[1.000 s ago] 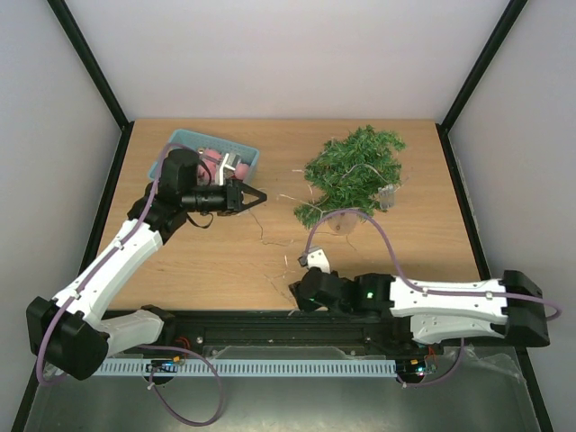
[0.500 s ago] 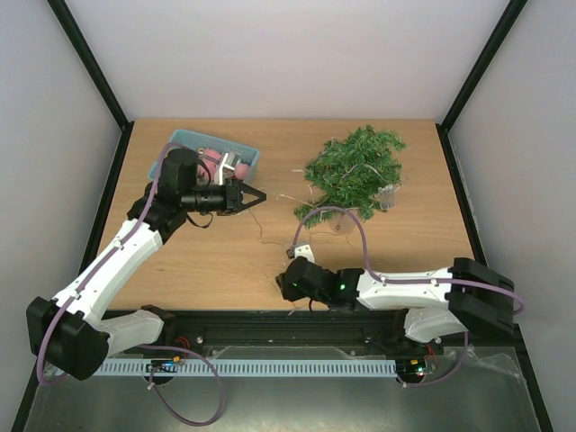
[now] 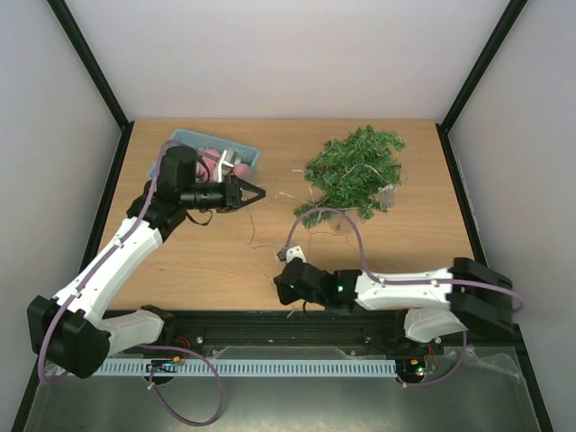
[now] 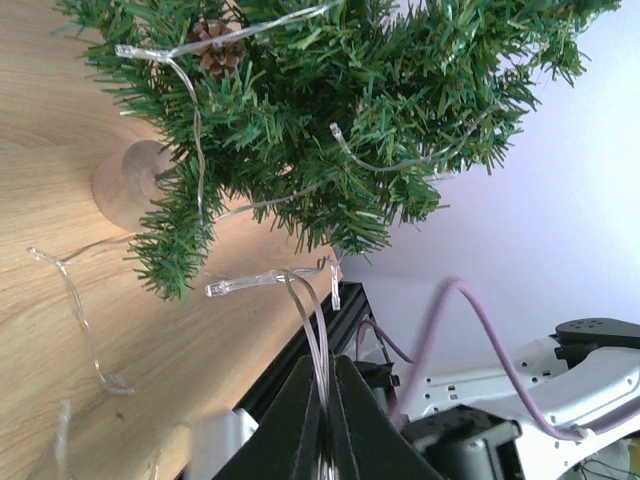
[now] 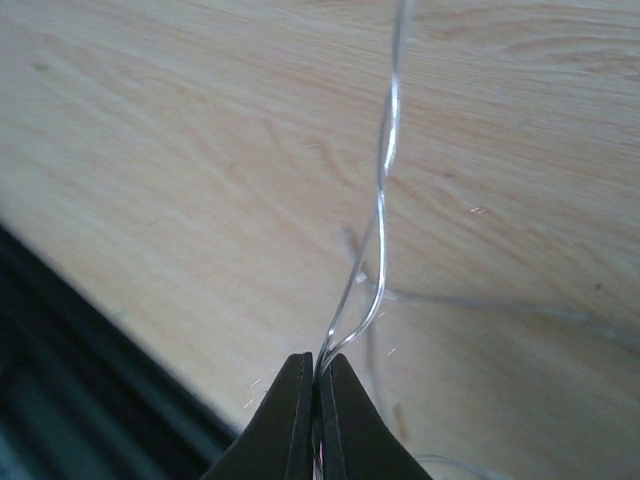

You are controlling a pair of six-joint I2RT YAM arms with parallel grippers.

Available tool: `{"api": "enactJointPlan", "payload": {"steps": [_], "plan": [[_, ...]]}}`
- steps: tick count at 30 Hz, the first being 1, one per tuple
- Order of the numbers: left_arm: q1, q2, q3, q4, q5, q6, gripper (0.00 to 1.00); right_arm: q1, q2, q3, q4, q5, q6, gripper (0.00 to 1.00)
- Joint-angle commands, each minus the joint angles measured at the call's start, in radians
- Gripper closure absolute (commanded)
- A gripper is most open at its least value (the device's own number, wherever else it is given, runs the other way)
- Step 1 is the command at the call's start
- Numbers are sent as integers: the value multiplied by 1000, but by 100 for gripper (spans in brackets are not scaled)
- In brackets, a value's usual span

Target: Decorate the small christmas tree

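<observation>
Tree (image 3: 354, 174): at the back of the table (image 3: 207, 261), right of centre, on a pale round base (image 4: 128, 186); 1 pine cone (image 4: 214, 44) sits among the dark green branches.
Wire (image 4: 318, 330): a thin, clear light string with small bulbs. It is draped through the tree's branches and trails loose over the wood in front of it.
Left gripper (image 4: 322, 362): held above the table between basket and tree, pointing toward the tree. Its fingers (image 4: 290, 430) are pressed together, pinching 2 strands of the wire.
Right gripper (image 5: 318, 368): low near the front edge of the table, in front of the tree and apart from it. Its fingers (image 5: 290, 420) are closed tight on a twisted pair of wire strands that rise from the tips.
Basket (image 3: 184, 137): teal, at the far left just behind the left gripper, with pink items inside.
</observation>
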Motion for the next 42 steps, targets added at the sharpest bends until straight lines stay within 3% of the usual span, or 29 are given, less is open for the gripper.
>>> {"api": "enactJointPlan", "payload": {"steps": [1, 5, 10, 18, 23, 25, 31, 36, 42], "plan": [[20, 41, 41, 26, 5, 2, 98, 118, -168, -29, -120, 89, -3, 99], [29, 112, 75, 43, -13, 9, 98, 228, -325, 25, -247, 132, -20, 99], [47, 205, 118, 62, -22, 12, 98, 279, -426, 216, -398, 116, -118, 99], [67, 308, 150, 110, -4, 6, 96, 271, -389, 666, -559, 151, -305, 99], [72, 346, 144, 152, 4, -1, 92, 134, -314, 881, -558, 17, -392, 99], [75, 353, 137, 179, 4, -5, 87, 66, -257, 965, -569, -82, -403, 99], [110, 321, 99, 210, -34, 8, 54, -31, -96, 1198, -629, -201, -417, 99], [156, 209, 30, 147, -145, 46, 49, -116, -18, 1324, -655, -274, -392, 99], [153, -101, -167, 135, -241, 58, 39, -204, 87, 1480, -679, -387, -386, 99]]}}
